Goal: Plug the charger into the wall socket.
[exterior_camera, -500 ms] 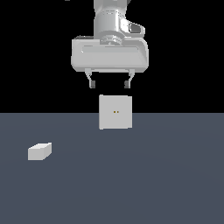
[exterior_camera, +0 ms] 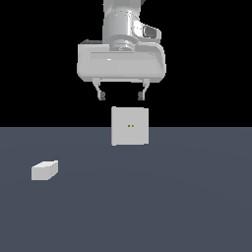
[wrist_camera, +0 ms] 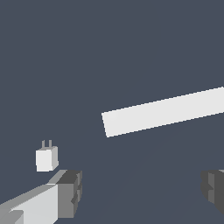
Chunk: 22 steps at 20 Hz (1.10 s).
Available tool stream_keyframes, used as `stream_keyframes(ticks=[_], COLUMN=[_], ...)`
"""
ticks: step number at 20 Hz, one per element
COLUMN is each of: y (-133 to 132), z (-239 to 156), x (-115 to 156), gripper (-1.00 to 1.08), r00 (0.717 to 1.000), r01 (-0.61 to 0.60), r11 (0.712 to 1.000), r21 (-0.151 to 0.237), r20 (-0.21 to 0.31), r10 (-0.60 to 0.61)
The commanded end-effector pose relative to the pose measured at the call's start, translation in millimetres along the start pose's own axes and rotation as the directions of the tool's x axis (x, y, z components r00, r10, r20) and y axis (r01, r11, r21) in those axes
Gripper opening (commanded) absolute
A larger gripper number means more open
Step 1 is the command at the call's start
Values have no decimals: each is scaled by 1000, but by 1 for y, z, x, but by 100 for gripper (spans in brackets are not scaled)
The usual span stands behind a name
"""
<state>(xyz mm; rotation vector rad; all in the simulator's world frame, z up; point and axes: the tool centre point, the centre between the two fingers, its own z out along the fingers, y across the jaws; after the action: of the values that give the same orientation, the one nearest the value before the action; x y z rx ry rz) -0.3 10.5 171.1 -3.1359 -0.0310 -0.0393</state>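
Above the wall socket (exterior_camera: 129, 126) your claw (exterior_camera: 121, 94) hangs high with its fingers spread wide and nothing between them; in the wrist view the two dark pads (wrist_camera: 70, 192) sit far apart at the frame's edges. Your charger (exterior_camera: 45, 170) lies on the desk (exterior_camera: 172, 206) well off toward the exterior view's left, apart from the socket and nowhere near the claw, so the pickup is not yet begun. From the wrist view the charger (wrist_camera: 46, 158) shows two thin prongs at one end, pointing away from the block, while the socket (wrist_camera: 164, 112) reads only as a long white bar seen edge-on. Judge the charger as a small, rigid, light brick with smooth flat faces: it should not deform, but it could slip or twist if you pinch it off-centre. Take it across its two long side faces, near the middle of the body, and keep the prong end free. The prongs look fragile, though at this size you cannot be sure of their exact length. You will need them squarely lined up with the two orange-brown dots on the upright plate.
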Motion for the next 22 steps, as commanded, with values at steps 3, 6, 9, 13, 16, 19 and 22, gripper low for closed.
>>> stream_keyframes(ticks=[3,6,9,13,16,19,22], y=[-8,-16,-25,-40,-51,-63,-74], z=[5,10,16,25,33,40,48], x=[-4,-8,-12,-18,-23,-27,-31], gripper=[100,100,100,100,100,100,100], r00=[1000,999,997,991,986,979,971], r01=[4,8,13,20,26,32,38], r11=[1000,1000,1000,1000,1000,999,999], r21=[1,2,4,5,7,8,9], r20=[-26,-52,-83,-130,-166,-202,-238], r10=[-4,-8,-12,-19,-24,-29,-34])
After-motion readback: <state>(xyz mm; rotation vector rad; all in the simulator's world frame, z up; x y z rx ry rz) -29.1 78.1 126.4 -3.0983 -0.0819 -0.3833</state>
